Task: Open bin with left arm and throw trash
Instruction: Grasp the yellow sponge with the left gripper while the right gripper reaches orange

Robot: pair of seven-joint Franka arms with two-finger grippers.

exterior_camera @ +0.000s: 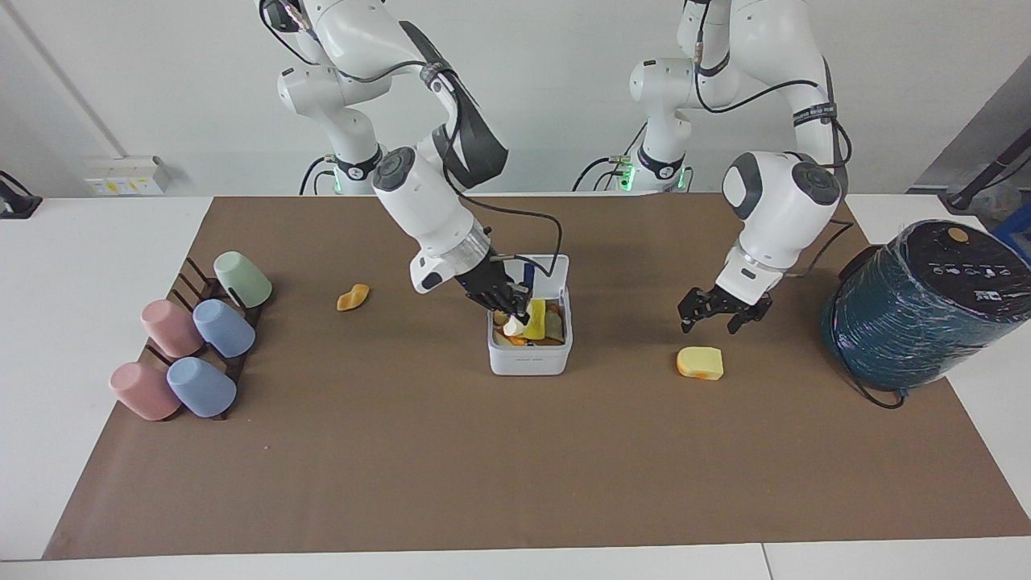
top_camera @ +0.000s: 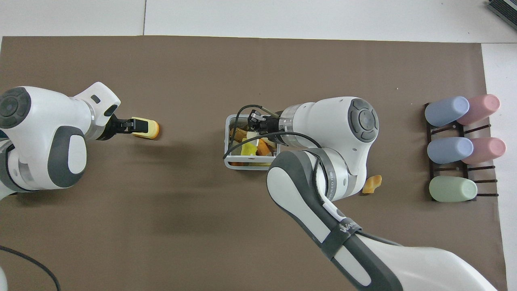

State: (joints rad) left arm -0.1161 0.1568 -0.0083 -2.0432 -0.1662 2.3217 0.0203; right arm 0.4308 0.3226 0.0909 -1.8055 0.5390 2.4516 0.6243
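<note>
White and square, the bin point(exterior_camera: 529, 354) sits mid-table on the brown mat point(exterior_camera: 515, 467) with its lid point(exterior_camera: 556, 270) tipped up toward the robots, already stuffed with yellow and orange scraps. Right over its open top hangs the right gripper point(exterior_camera: 515, 318), fingers pinched on the cream-white lump point(exterior_camera: 513, 326), which is just above the pile inside. Toward the left arm's end of the table, the left gripper point(exterior_camera: 713, 312) hovers above the yellow block point(exterior_camera: 700, 362) with its fingers spread and nothing between them. An orange lump point(exterior_camera: 353, 296) lies on the mat toward the right arm's end, between the bin and a rack of pastel cups point(exterior_camera: 197, 346). At the left arm's end stands a big teal wrapped cylinder point(exterior_camera: 926, 306).
</note>
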